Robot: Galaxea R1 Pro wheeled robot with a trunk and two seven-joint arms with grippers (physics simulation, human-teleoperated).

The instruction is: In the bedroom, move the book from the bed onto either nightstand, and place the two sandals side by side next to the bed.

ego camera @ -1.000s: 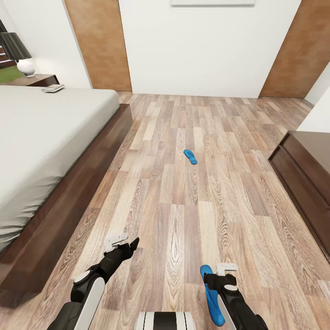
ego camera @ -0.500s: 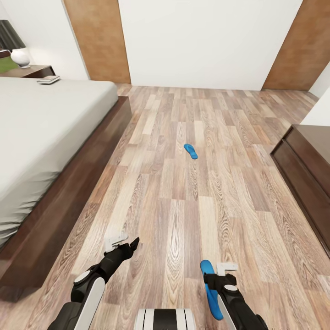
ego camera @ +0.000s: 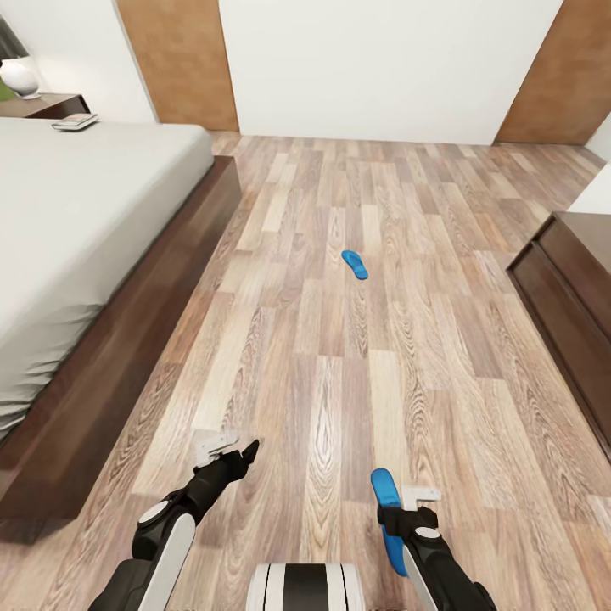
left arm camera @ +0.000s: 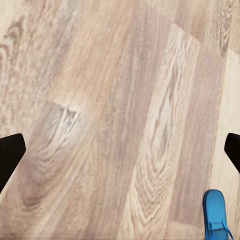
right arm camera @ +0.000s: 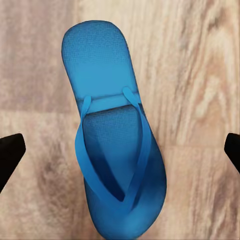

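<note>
The wood-plank floor (ego camera: 339, 373) of the bedroom spans most of the head view, running back to a white wall (ego camera: 382, 68) flanked by two brown doors (ego camera: 178, 64).

The bed (ego camera: 93, 221) occupies the left side: pale mattress on a dark wood frame, its long edge running away from the robot. Beyond its far corner stands the nightstand (ego camera: 51, 104), with a white lamp base (ego camera: 19, 79) on top. The book (ego camera: 75, 122) lies flat at the far corner of the mattress, just beside the nightstand.

A long low dark cabinet (ego camera: 568, 297) stands along the right edge, well apart from the bed.

Left arm: extended forward and low at lower left, forearm angled inward. The left gripper (ego camera: 227, 448) hovers over bare floor. In the left wrist view both fingertips (left arm camera: 10, 155) sit at opposite edges with planks between them: spread apart, holding nothing.

Right arm: extended forward at lower right, wrist pointing down. The right gripper (ego camera: 399, 509) is directly above the near sandal (ego camera: 387, 519), which lies flat on the floor, strap side up. In the right wrist view the sandal (right arm camera: 112, 135) lies between the two fingertips (right arm camera: 11, 155), which stand wide apart and clear of it.

The far sandal (ego camera: 355, 264) lies on open floor mid-room, between bed and cabinet, near neither.
</note>
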